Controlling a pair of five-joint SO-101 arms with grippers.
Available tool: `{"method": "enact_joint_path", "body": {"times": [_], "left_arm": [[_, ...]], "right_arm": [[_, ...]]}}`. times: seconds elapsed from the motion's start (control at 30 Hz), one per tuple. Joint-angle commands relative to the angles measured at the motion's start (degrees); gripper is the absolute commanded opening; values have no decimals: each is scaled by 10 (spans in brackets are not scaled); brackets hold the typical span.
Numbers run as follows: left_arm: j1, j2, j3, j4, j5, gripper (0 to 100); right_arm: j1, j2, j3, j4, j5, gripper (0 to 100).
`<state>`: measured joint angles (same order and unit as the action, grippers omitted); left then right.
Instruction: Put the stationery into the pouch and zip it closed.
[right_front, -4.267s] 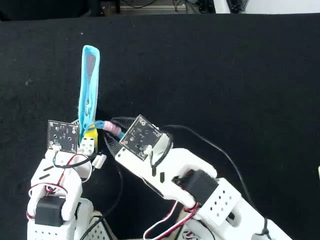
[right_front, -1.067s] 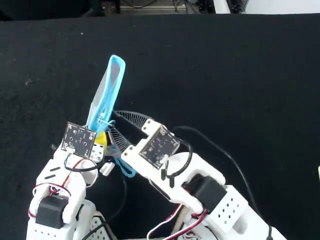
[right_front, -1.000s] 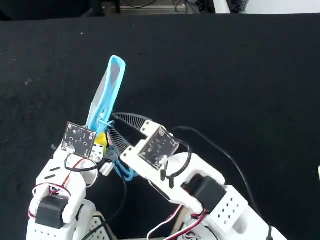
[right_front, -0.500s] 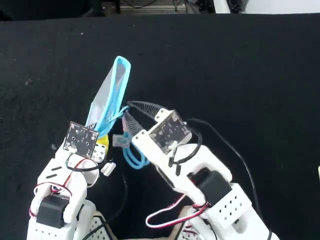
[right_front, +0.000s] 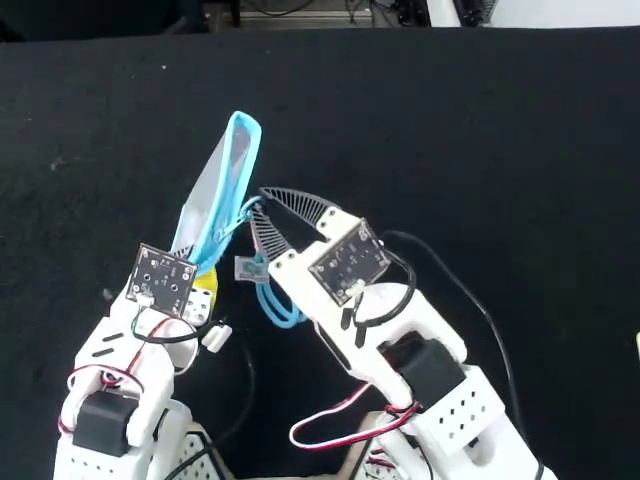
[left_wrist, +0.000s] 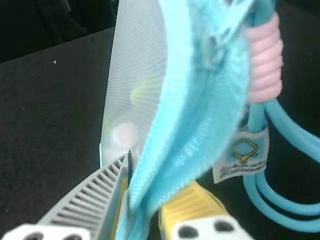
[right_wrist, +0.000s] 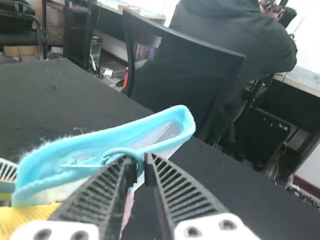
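Observation:
A light blue pouch (right_front: 222, 180) with a grey mesh side stands on edge, slanting away from the arms. My left gripper (right_front: 200, 272) is shut on its near end, with the zipper tape (left_wrist: 185, 135) between a grey finger (left_wrist: 90, 200) and a yellow one (left_wrist: 192, 212). Faint yellow and pink shapes (left_wrist: 131, 112) show through the mesh. My right gripper (right_front: 255, 213) sits halfway along the pouch's top edge. Its black ribbed fingers (right_wrist: 172, 192) are shut on the zipper pull's blue loop (right_wrist: 116, 154). A blue cord (right_front: 277, 303) with a small tag (right_front: 248, 268) and pink wrap (left_wrist: 264, 62) hangs below.
The black table cloth (right_front: 470, 150) spreads wide to the right and toward the far edge. A small pale object (right_front: 637, 345) lies at the right border. A black chair (right_wrist: 185, 75) stands beyond the table.
The pouch has swung to slant rightward. My right gripper has moved along the zipper away from the left gripper, toward the pouch's far end, and the cord loop now hangs free between the arms.

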<state>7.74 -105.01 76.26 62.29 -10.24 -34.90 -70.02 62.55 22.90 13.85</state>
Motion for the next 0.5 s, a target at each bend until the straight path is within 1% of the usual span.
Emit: {"method": "enact_joint_path", "body": {"times": [0.0, 0.13, 0.23, 0.47], "left_arm": [[6, 4, 0, 2, 3, 29], [5, 4, 0, 3, 3, 29], [5, 4, 0, 4, 3, 29], [5, 4, 0, 6, 3, 29]], "right_arm": [[25, 14, -36, -26, -2, 11], [28, 15, -37, -31, -2, 11], [45, 41, -55, -40, -2, 11], [70, 189, -147, -40, -4, 11]]}}
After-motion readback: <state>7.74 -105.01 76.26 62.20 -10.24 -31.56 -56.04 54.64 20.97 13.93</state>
